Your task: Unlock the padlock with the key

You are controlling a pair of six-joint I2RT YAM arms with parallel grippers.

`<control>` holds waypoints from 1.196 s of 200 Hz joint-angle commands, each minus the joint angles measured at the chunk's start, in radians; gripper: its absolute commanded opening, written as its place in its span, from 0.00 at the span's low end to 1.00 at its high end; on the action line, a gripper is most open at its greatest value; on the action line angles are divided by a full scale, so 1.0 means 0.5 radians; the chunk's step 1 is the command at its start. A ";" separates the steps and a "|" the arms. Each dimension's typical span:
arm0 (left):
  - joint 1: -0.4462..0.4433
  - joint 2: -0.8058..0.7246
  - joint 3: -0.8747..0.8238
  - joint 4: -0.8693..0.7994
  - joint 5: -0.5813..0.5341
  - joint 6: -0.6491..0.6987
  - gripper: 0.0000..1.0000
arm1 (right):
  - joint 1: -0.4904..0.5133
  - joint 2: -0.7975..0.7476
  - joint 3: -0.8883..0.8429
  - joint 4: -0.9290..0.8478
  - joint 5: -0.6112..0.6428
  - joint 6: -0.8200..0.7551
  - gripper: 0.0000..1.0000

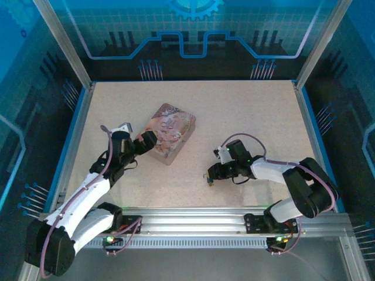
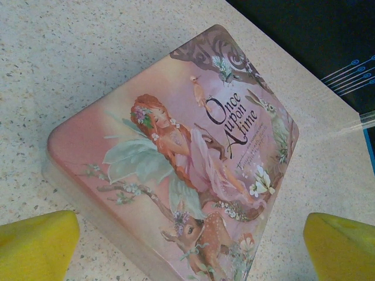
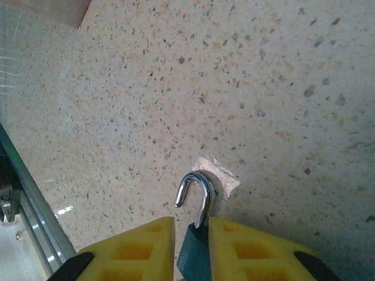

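Top: high overhead, whole table [image 1: 246, 117]. Wrists: close, facing down. Tin [image 1: 171, 130] shared top/left.

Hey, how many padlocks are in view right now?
1. The padlock sits between the yellow fingers of the right tool, with its shackle swung open. Another could be hidden behind the pink tin.
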 commanded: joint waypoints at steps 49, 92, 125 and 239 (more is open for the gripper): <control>0.037 -0.020 0.023 -0.087 0.018 0.032 0.99 | -0.072 -0.352 0.050 -0.267 0.191 -0.113 0.28; 0.087 -0.067 0.095 -0.196 -0.030 0.101 0.99 | -0.187 -0.616 0.155 -0.471 0.377 -0.268 0.32; 0.170 -0.101 0.165 -0.285 -0.204 0.249 0.99 | -0.352 -0.850 0.192 -0.540 0.546 -0.369 0.39; 0.263 -0.344 -0.172 0.253 -0.956 0.884 0.99 | -1.048 -1.197 0.044 -0.252 0.792 -0.552 1.00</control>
